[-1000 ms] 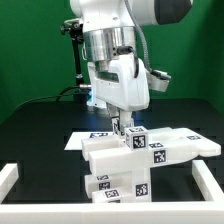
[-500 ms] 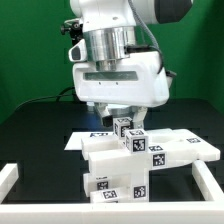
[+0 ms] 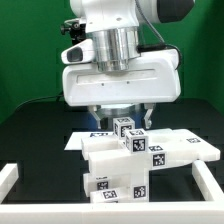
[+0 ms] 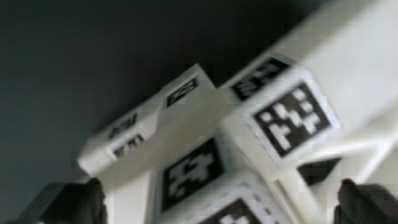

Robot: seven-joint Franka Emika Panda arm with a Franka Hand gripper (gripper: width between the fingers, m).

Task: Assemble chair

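Claw [image 3: 119, 112] open above white chair [image 3: 140, 160], not touching

Top of robot arm [image 3: 120, 30] chopped off by upper frame edge in exterior view. Marker board [image 3: 78, 140] mostly hidden behind chair [image 3: 150, 155], only a sliver showing mid-left. Tags on chair's lower front too small to read. Wrist view pretty blurry: chair [image 4: 249, 130] runs off right and bottom edges, fingertips [image 4: 63, 205] cropped in bottom corners.

matte white chair [image 3: 140, 160] with black-and-white square tags; black table [image 3: 35, 140].
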